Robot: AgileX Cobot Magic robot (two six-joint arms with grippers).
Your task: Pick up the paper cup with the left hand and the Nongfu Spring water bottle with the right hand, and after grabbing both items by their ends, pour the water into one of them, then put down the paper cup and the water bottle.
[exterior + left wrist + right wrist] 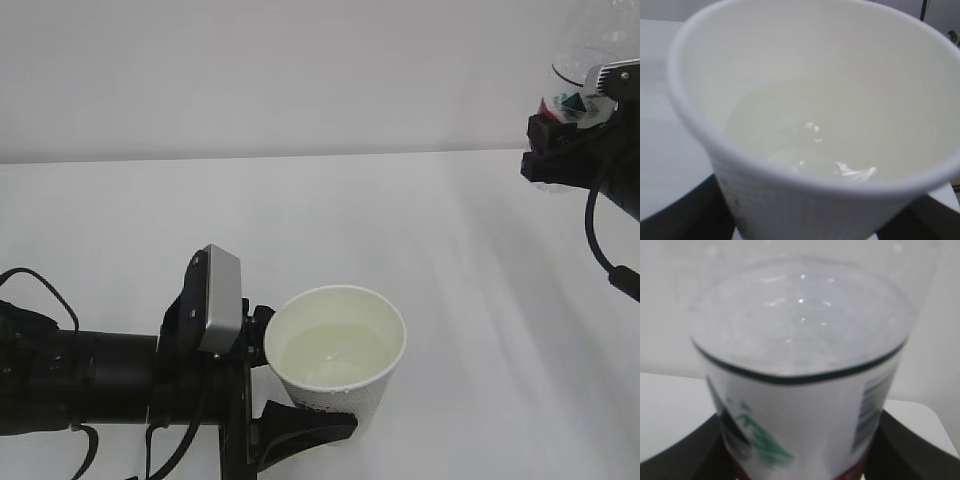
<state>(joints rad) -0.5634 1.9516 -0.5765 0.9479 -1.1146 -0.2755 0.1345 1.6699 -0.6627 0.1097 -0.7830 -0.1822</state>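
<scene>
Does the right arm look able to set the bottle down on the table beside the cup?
Probably yes. The right gripper holds the bottle high at the right, and the table below it is bare; the cup sits well left, in the left gripper.

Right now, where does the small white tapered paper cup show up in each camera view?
Exterior view: the small white tapered paper cup sits low, just right of centre, held by the left gripper.
Left wrist view: the cup fills nearly the whole picture, with clear water inside.
Right wrist view: not in it.
Shared landmark: the white table, also seen at the left wrist view's left edge.
</scene>
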